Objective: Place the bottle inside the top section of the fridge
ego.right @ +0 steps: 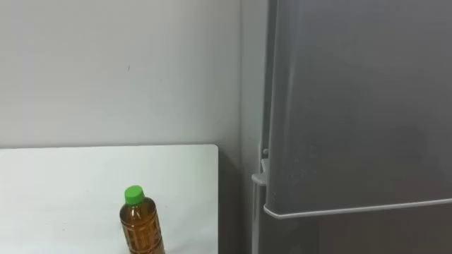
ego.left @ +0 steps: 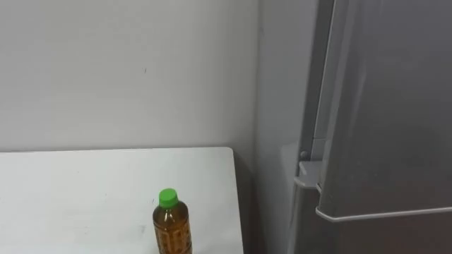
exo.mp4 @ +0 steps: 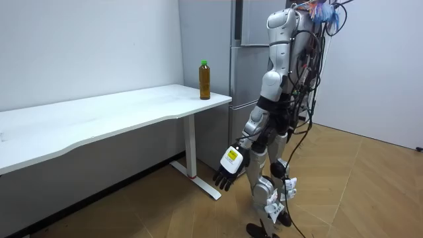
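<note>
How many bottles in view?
1. The bottle stands upright on the white table, near its corner by the fridge. The fridge looks shut, so any inside are hidden.

We are looking at what seems a sparse lab or test room: a grey fridge (ego.right: 353, 106) is standing against plain white walls (ego.left: 106, 70), beside a long white table (exo.mp4: 99, 112), on wood-patterned flooring (exo.mp4: 370, 192).
</note>
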Controlling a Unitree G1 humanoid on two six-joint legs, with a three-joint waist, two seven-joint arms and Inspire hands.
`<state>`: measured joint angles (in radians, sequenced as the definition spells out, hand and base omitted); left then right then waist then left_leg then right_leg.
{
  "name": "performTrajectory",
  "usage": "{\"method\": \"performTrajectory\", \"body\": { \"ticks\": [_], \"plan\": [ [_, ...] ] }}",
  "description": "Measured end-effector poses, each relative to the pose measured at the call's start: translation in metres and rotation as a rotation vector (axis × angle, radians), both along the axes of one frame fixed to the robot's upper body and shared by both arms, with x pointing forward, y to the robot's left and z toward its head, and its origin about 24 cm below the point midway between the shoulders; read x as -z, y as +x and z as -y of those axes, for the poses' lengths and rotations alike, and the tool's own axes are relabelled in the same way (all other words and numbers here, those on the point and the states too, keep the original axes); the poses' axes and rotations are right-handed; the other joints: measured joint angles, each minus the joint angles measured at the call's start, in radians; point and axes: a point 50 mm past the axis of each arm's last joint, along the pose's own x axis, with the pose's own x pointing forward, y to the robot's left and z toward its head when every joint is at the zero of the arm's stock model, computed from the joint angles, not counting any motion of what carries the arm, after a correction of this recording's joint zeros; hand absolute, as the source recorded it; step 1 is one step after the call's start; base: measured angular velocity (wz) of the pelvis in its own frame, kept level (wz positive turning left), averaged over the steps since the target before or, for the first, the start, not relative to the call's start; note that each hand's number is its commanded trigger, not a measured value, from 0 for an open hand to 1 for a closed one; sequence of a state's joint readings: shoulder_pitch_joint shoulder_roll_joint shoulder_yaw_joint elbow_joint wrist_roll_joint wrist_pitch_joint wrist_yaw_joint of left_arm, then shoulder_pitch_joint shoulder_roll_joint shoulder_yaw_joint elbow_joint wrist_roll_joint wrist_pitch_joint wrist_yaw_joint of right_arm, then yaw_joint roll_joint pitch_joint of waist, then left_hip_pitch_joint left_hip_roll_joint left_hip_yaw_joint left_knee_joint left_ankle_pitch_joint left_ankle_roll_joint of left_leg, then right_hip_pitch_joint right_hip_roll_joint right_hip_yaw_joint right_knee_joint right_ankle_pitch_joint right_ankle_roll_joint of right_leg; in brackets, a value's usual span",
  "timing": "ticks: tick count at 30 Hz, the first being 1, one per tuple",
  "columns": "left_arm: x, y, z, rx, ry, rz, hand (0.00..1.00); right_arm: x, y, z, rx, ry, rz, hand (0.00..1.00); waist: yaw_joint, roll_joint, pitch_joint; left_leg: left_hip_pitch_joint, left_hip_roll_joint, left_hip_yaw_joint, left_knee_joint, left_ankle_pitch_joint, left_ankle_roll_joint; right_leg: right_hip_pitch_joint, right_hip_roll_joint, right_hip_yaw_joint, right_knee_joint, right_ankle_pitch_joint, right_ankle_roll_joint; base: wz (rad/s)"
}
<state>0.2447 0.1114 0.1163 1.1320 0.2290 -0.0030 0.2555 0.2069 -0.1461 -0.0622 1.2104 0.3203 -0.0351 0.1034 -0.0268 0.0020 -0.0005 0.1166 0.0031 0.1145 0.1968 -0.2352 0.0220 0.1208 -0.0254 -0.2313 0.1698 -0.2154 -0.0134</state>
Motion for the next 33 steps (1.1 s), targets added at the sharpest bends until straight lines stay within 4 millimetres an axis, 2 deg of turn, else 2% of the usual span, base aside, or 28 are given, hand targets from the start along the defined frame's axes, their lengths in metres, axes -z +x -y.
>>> {"method": "performTrajectory", "body": {
  "ticks": [5, 15, 22, 24, 27, 33],
  "plan": [
    [0.0, -0.007, 0.001, -0.005, -0.001, -0.021, 0.0, 0.0, 0.0, 0.0, 0.005, 0.001, 0.0, 0.0, 0.004, 0.001, 0.0, 0.0, 0.0, -0.003, 0.001, 0.0, 0.0, -0.001, 0.001, 0.004, -0.001, 0.001, 0.0, -0.01],
    [0.001, -0.008, 0.0, -0.014, -0.006, -0.027, 0.0, 0.0, 0.0, 0.002, 0.006, -0.007, -0.004, 0.0, 0.006, 0.01, -0.001, 0.001, 0.0, -0.003, 0.002, 0.0, 0.0, 0.0, 0.001, 0.005, 0.001, 0.002, -0.001, 0.0],
    [0.001, -0.013, 0.0, -0.197, -0.027, 0.009, 0.0, 0.0, -0.002, 0.002, 0.034, -0.02, -0.023, 0.0, 0.004, 0.011, -0.0007, 0.008, 0.001, 0.016, 0.0, 0.0, 0.0, 0.004, 0.0, 0.008, 0.004, 0.002, -0.001, 0.0],
    [0.0, -0.009, -0.002, -0.261, -0.031, 0.035, 0.0, 0.0, -0.001, 0.002, 0.034, -0.025, -0.024, 0.0, 0.004, 0.011, 0.0, 0.008, 0.001, 0.017, -0.001, 0.0, 0.0, 0.004, 0.0, 0.008, 0.004, 0.002, 0.0, 0.0],
    [-0.005, 0.006, -0.012, -0.371, -0.016, 0.141, 0.0, 0.0, 0.001, 0.003, 0.032, -0.026, -0.016, 0.0, 0.006, 0.012, 0.0009, 0.007, 0.002, 0.014, -0.012, -0.001, 0.001, -0.001, 0.001, 0.002, 0.004, 0.002, 0.0, 0.05],
    [-0.026, 0.053, -0.034, -0.482, 0.056, 0.422, 0.0, -0.002, 0.006, 0.006, 0.003, -0.038, 0.016, 0.0, 0.009, 0.026, 0.0009, 0.008, 0.001, 0.016, -0.014, -0.001, 0.001, 0.0, 0.002, 0.006, 0.003, 0.005, 0.001, -0.01]
  ]
}}
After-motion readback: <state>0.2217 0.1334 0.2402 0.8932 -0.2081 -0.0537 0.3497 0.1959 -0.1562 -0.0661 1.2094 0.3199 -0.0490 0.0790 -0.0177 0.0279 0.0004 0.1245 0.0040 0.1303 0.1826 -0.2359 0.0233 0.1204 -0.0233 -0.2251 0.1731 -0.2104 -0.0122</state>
